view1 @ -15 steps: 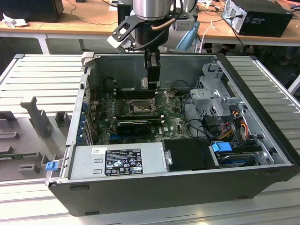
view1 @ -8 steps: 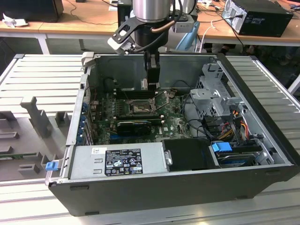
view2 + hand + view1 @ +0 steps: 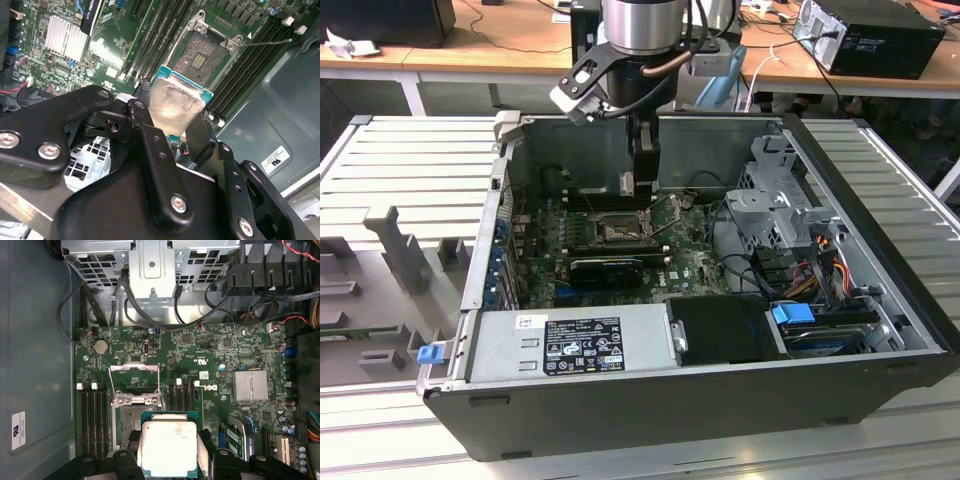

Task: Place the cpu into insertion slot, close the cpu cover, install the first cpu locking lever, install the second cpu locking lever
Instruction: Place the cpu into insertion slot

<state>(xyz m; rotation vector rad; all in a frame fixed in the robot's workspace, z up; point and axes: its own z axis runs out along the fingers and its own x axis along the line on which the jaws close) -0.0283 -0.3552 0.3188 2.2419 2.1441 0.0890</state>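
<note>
My gripper (image 3: 167, 460) is shut on the cpu (image 3: 167, 445), a flat square chip with a silver-beige top and a green edge, its black fingers (image 3: 205, 447) pressing on two opposite sides. The cpu (image 3: 175, 102) hangs above the green motherboard, partly over the insertion slot (image 3: 127, 422), a dark square socket with a metal rim. In the second wrist view the insertion slot (image 3: 202, 55) lies bare just beyond the chip. The cpu cover (image 3: 134, 368), a thin metal frame, stands flipped open at the socket's far side. In the exterior view my gripper (image 3: 638, 195) reaches down into the open computer case.
A thin wire lever (image 3: 265, 42) sticks out beside the socket. Memory slots (image 3: 95, 420) flank the socket on both sides. A finned heatsink (image 3: 250, 385), a drive cage (image 3: 770, 205) with cables (image 3: 250, 315), and a power supply (image 3: 570, 340) crowd the case.
</note>
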